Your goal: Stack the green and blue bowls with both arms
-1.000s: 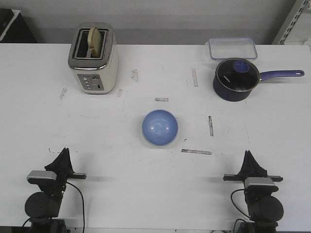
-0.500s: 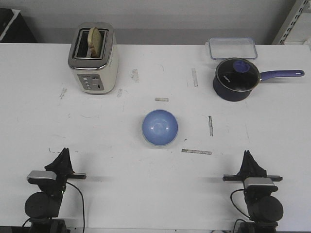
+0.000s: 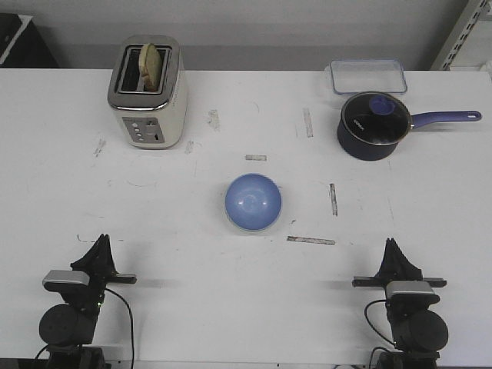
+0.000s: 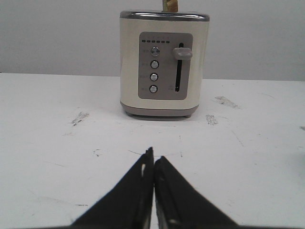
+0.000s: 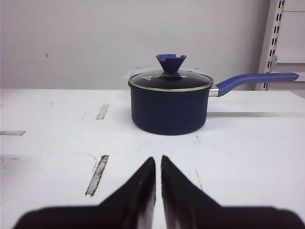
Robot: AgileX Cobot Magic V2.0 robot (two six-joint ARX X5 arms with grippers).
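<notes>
A small round glossy periwinkle-blue bowl (image 3: 253,202) is being seen upright at the middle of the white table (image 3: 192,254), with its opening facing up. Only this one bowl is being shown; whether the pale green bowl is nested beneath it cannot be told.

The left black pincer gripper (image 3: 102,244) is being held low at the near left edge of the table, well apart from the bowl. In the left wrist view its fingers (image 4: 136,191) are being pressed together tip to tip, with nothing gripped between them (image 4: 153,157). The right black pincer gripper (image 3: 393,249) is being held at the near right edge, likewise well apart from the bowl. In the right wrist view its fingers (image 5: 183,191) are being kept clenched with only a thin slit between them, and nothing is being grasped (image 5: 157,162).

A cream two-slot toaster with a metal top (image 3: 147,92) is being seen at the far left, with a slice of bread (image 3: 151,64) standing in one slot. A dark blue lidded saucepan with a long blue handle (image 3: 374,126) is being seen at the far right, the handle pointing right. Just beyond it a clear rectangular plastic container (image 3: 367,75) is lying at the far edge. Strips of worn tape (image 3: 310,241) are being seen scattered on the table around the bowl.
</notes>
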